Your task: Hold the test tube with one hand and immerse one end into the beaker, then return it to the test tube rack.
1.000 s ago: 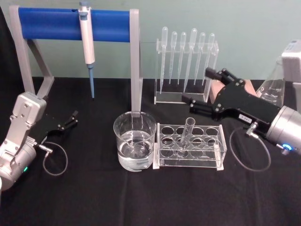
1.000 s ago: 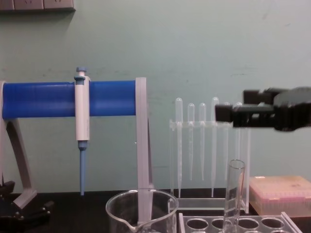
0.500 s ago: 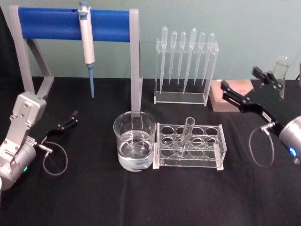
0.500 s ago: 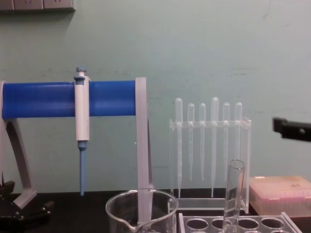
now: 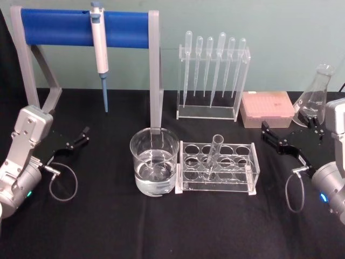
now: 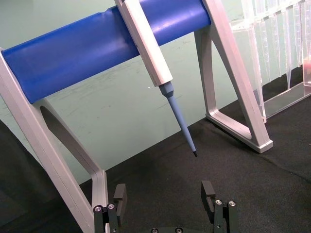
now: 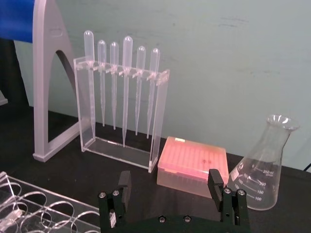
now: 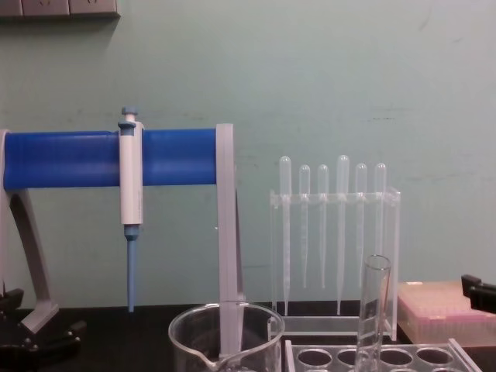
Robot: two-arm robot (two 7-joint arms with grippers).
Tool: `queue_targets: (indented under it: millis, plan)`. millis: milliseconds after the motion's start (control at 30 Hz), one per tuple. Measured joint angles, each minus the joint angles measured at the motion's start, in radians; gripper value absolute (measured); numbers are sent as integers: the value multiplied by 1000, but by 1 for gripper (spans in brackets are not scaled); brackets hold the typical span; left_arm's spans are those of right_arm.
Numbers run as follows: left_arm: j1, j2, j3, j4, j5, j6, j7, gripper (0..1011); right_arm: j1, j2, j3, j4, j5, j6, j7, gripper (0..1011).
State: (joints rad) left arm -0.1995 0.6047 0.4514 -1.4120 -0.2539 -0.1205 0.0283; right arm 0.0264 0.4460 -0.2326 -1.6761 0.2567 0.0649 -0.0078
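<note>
standing in its rack (image 5: 218,167) beside the beaker (image 5: 154,169), the test tube (image 5: 213,157) is untouched; right tool (image 5: 288,140) and left tool (image 5: 76,141) both spread wide.

The conical flask (image 7: 261,167) at the right end of the table carries white printed graduations. From the right wrist view I can make out "250 ml" near the upper part of its body, with "200", "150" and "100" stepping down beside short scale marks; the smaller print above the volume mark looks like a maker's mark, though I can't read it. I can make out no other writing on the gear here.
</note>
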Motion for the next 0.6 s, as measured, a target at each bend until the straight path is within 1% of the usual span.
queue_targets:
  millis: [67,233,600]
  plan:
    - [0,0,0,0,0,0,0,1000,-1,-2,1,4,-3,0,4,1000]
    - [0,0,0,0,0,0,0,1000,3,1,0,16,-3,-6,50,1000]
    - [0,0,0,0,0,0,0,1000,3,1,-1,13,-2,-6,42,1000]
